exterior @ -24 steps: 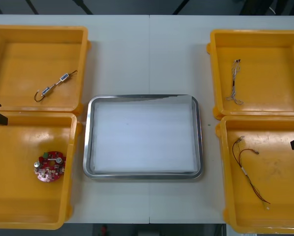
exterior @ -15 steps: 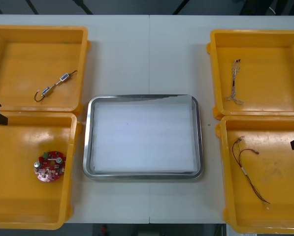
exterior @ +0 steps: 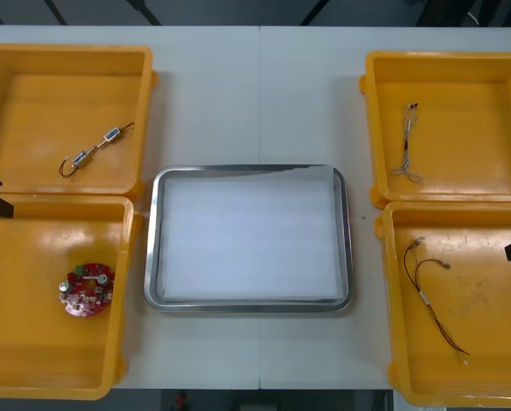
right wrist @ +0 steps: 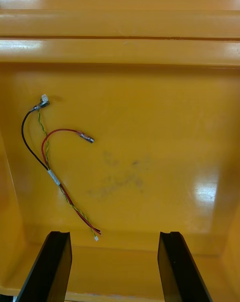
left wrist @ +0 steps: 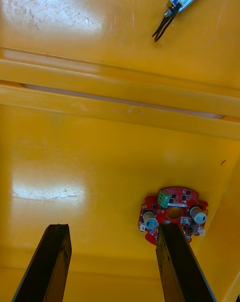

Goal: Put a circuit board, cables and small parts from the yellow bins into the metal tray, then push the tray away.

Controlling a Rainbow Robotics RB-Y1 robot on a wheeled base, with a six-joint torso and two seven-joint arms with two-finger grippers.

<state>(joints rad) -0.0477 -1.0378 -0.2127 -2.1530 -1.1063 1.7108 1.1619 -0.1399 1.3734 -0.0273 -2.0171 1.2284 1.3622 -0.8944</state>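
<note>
The left pincer (left wrist: 112, 229) stands wide open with nothing between its black fingers (left wrist: 52, 262), hanging over the near left bin (exterior: 32, 377). Just beyond one fingertip a round red circuit board (left wrist: 172, 213) lies flat on the bin floor, close to the bin's side wall. Past the double rim beyond the board is the far left bin (exterior: 67, 60), which holds a black cable (exterior: 97, 147) with small metal parts strung along it, well apart from the pincer.

The right pincer (right wrist: 114, 234) is also wide open and holds nothing, hanging over the near right bin (exterior: 495, 377). A bundle of black, red and yellow cable (right wrist: 55, 177) lies on that bin's floor, its loose end just beyond one fingertip and not touching it. The far right bin (exterior: 460, 68) holds a thin pale cable (exterior: 407, 141) lying near the left side of its floor.

In the front view each pincer shows as a dark shape at the picture's side edge, the left one by the rim between the two left bins, the right one over the near right bin. Between the two pairs of bins the metal tray (exterior: 152, 248) sits on the light table (exterior: 255, 94), white inside, with nothing in it.
</note>
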